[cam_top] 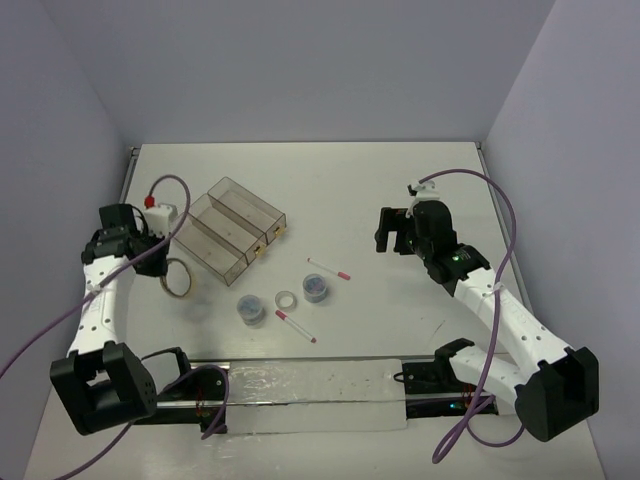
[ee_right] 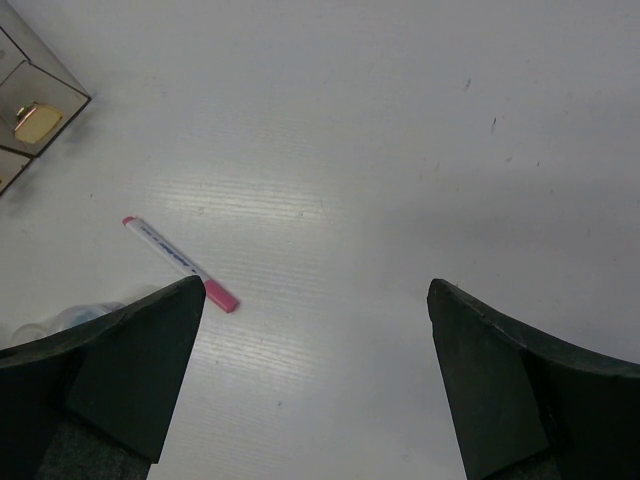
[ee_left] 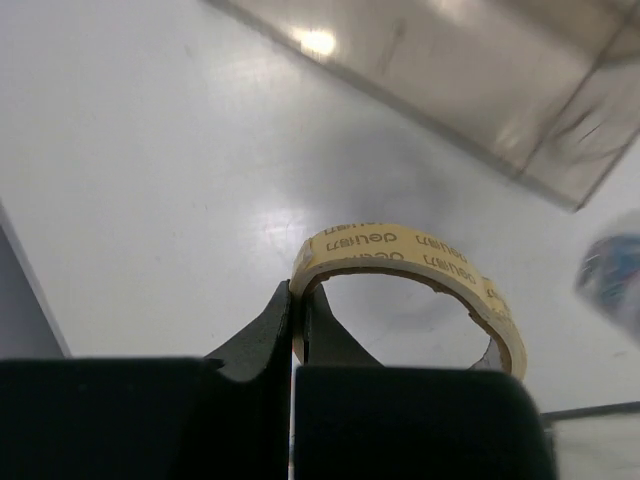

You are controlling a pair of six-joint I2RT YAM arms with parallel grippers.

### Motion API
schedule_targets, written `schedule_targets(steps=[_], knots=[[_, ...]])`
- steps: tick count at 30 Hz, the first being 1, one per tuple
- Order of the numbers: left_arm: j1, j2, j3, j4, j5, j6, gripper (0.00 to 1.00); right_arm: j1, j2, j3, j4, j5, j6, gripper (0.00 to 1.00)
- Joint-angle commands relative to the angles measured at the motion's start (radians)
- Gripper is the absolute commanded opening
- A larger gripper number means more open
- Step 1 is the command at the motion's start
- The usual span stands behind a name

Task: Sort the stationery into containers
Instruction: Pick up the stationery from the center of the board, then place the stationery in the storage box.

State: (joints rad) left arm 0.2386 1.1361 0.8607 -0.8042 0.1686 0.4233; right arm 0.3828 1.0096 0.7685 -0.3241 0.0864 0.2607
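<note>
- Left gripper (ee_left: 297, 322): clamped on the wall of the tan paper tape ring (ee_left: 410, 262), beside the three joined clear brownish plastic bins (cam_top: 232, 228). Held above the white table (cam_top: 400, 180).
- Right gripper (ee_right: 315, 330): spread wide, holding nothing, near a thin white red-capped pen (ee_right: 180, 262).
</note>
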Motion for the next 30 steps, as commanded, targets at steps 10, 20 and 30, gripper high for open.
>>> schedule_targets(steps=[10,20,30], knots=[[-0.128,0.166,0.222,0.360,-0.049,-0.413,0.00,0.005,-0.012,0.043,-0.010,0.035,0.003,1.00],[-0.127,0.299,0.171,0.466,-0.139,-0.495,0.00,0.005,-0.012,0.047,-0.042,0.049,0.009,1.00],[-0.128,0.398,0.150,0.458,-0.217,-0.487,0.00,0.005,-0.004,0.050,-0.043,0.044,0.012,1.00]])
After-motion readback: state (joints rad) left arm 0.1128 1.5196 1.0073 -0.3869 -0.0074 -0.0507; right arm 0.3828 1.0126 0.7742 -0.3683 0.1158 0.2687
